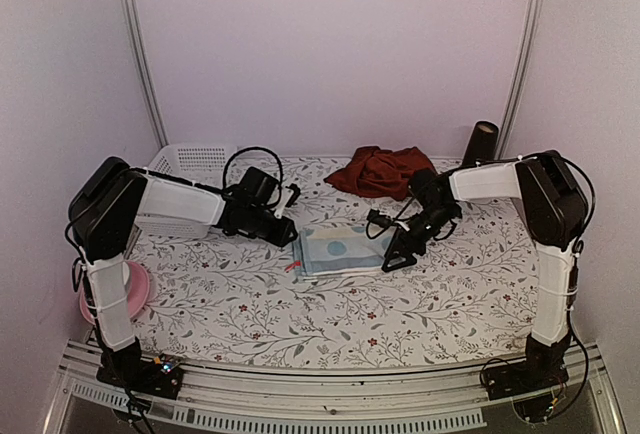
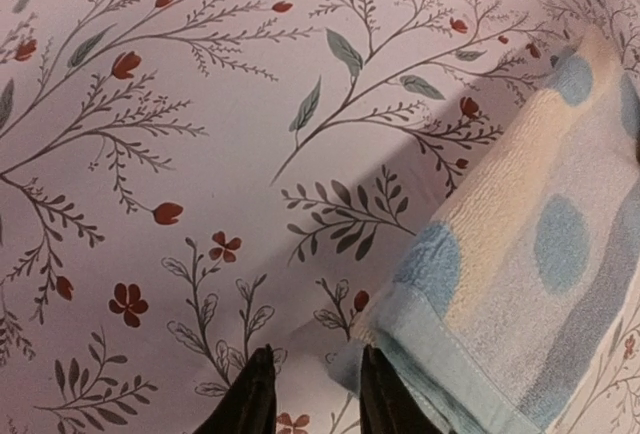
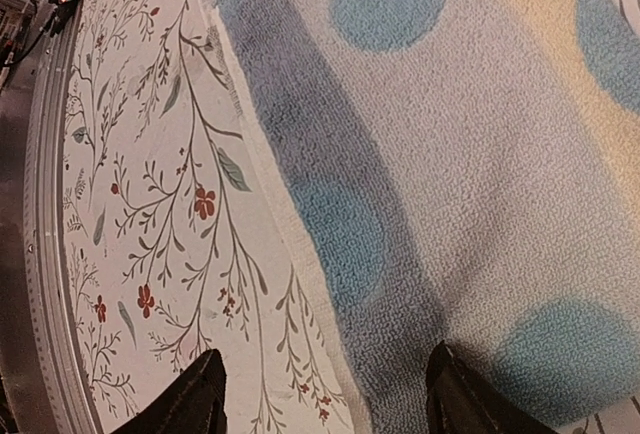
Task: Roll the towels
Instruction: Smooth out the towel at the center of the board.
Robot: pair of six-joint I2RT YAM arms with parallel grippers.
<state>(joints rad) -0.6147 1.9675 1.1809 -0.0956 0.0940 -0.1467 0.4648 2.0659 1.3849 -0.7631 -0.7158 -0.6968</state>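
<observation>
Checked towel (image 1: 335, 249) at table (image 1: 250, 304) centre; maroon towel (image 1: 380, 169) heaped at 12 o'clock. Left gripper (image 2: 312, 394) narrow, empty, beside its 9 o'clock corner; right gripper (image 3: 320, 394) wide, empty, over 3 o'clock edge. Risk: narrow jaws miss layers, skewing roll.

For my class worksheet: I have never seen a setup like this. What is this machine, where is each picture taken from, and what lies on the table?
It is two robot arms bolted at the near edge of a flowered table. The wide picture looks down from above and behind them; the other two come from cameras on the wrists. On the table lie a folded pastel towel in the middle and a crumpled maroon towel at the back. A white basket stands back left. The left end effector is beside the pastel towel's corner, slightly open; the right end effector is open over it. Neither holds anything.
</observation>
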